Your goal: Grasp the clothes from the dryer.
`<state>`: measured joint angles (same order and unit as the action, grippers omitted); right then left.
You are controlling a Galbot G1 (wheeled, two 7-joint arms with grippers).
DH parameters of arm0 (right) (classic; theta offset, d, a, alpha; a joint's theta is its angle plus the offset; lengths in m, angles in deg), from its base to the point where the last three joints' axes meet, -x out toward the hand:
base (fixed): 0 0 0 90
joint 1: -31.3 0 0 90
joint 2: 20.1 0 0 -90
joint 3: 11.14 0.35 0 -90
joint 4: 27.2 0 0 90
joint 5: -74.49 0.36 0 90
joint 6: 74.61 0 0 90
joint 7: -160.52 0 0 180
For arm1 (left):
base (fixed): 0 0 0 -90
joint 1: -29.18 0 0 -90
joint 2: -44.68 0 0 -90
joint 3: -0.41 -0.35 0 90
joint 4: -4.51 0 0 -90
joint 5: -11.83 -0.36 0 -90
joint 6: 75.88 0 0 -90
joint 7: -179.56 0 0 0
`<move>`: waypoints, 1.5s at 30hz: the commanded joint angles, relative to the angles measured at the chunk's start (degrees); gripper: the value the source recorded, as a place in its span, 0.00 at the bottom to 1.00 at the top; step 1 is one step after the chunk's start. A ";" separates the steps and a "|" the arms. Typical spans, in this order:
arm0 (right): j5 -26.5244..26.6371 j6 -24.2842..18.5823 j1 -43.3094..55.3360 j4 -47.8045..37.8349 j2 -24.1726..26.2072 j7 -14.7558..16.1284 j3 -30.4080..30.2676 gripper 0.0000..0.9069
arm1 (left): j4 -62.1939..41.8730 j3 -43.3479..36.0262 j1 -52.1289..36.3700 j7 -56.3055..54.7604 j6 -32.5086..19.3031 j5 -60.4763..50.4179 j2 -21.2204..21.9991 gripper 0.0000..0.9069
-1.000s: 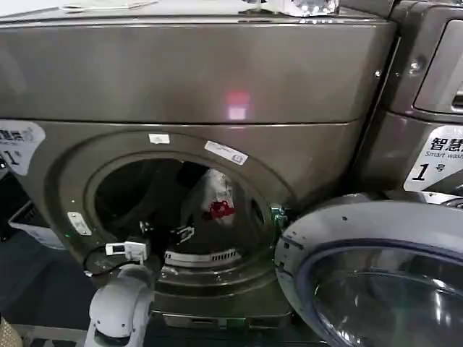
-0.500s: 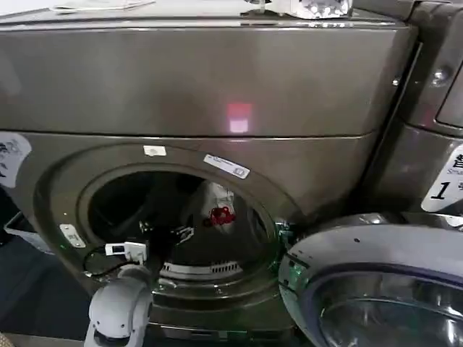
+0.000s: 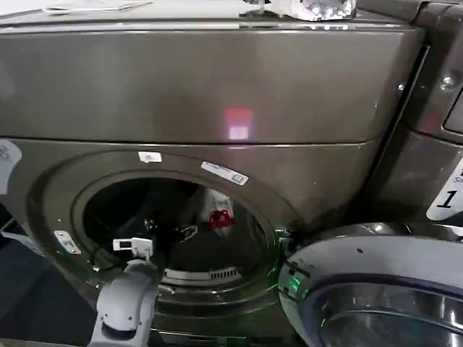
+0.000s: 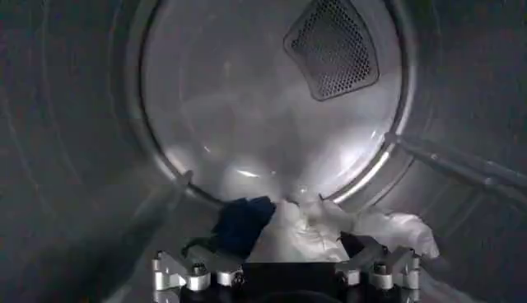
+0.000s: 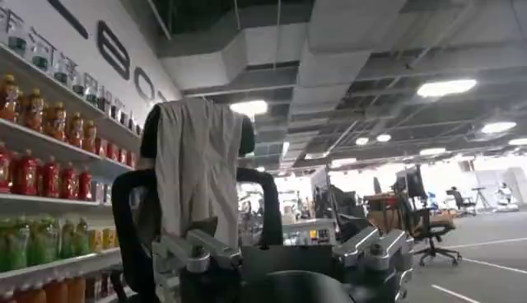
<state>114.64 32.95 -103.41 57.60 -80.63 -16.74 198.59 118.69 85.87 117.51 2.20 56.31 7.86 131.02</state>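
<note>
My left gripper (image 4: 284,268) reaches through the round opening of the bronze-grey dryer (image 3: 217,94), whose door (image 3: 376,289) hangs open to the right. Its fingers (image 4: 177,270) are spread wide, closed on nothing, just in front of the clothes (image 4: 309,235): a white bundle with a dark blue piece beside it, lying low at the back of the drum. From my head camera a red patch shows on the white fabric. My right gripper (image 5: 284,255) is away from the dryer, fingers spread and empty, facing a chair draped with cloth (image 5: 198,177).
</note>
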 commanded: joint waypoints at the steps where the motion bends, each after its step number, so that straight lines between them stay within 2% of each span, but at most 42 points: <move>1: 0.05 -0.05 0.00 1.06 -0.23 0.05 -0.35 1.00 | -18.99 -0.48 -13.98 0.41 -2.34 -2.65 1.74 1.00; 4: 0.04 -0.11 0.23 1.24 -0.38 0.00 -0.92 1.00 | -23.57 -0.64 -17.29 7.74 -1.90 -11.45 1.67 1.00; 5: 0.03 -0.10 0.27 1.38 -0.32 0.03 -1.02 1.00 | -24.63 -0.55 -18.47 14.61 -1.44 -19.35 1.51 1.00; 8: 0.09 -0.02 0.23 1.66 -0.05 -0.06 -1.09 1.00 | -26.21 -0.48 -21.95 31.11 -2.70 -33.96 0.60 1.00; 10: 0.10 -0.04 0.01 1.69 -0.11 0.01 -1.09 1.00 | -26.77 -0.48 -23.48 44.43 -8.61 -46.04 -0.25 1.00; 12: 0.10 -0.06 -0.22 1.62 0.02 0.00 -1.02 1.00 | -27.66 -0.56 -25.04 50.91 -17.02 -51.58 -0.74 1.00; 16: 0.09 -0.06 -0.34 1.74 0.09 -0.02 -1.01 1.00 | -30.56 -0.67 -28.24 57.58 -26.40 -61.19 0.00 1.00; 18: 0.09 -0.09 -0.39 1.74 0.06 0.00 -1.01 1.00 | -32.26 -0.67 -29.91 61.05 -34.69 -67.16 0.48 1.00; 19: 0.09 -0.10 -0.41 1.71 0.05 0.02 -1.02 1.00 | -32.36 -0.62 -30.13 61.38 -36.75 -67.61 0.48 1.00; 20: 0.07 -0.23 -0.45 1.60 -0.04 0.03 -1.23 1.00 | -34.01 -0.36 -31.50 64.74 -41.85 -68.67 0.75 1.00; 22: 0.00 -0.43 -0.36 1.61 -0.06 0.05 -1.64 1.00 | -36.41 0.20 -33.40 70.59 -42.93 -68.28 1.28 1.00; 23: 0.00 -0.42 -0.24 1.69 -0.03 0.03 -1.76 1.00 | -37.64 0.22 -34.41 71.32 -46.88 -70.66 1.47 1.00; 26: -0.02 -0.44 0.11 1.89 0.08 0.01 -2.28 1.00 | -41.01 0.00 -37.01 73.93 -53.51 -75.11 1.64 1.00; 30: -0.13 -0.65 0.16 1.61 0.13 -0.01 -2.48 1.00 | -43.79 0.13 -39.17 74.61 -59.17 -76.48 1.29 1.00; 35: -0.15 -0.65 0.12 1.50 0.43 -0.03 -2.41 1.00 | -45.88 -1.52 -40.21 74.62 -61.47 -75.97 0.51 1.00; 45: -0.19 -0.94 0.07 1.23 0.38 0.08 -2.29 1.00 | -49.87 -4.61 -41.38 74.52 -58.93 -69.65 0.00 1.00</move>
<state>114.47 32.12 -103.37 58.88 -80.18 -16.66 196.33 73.17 83.24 77.74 73.97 0.85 -63.49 131.25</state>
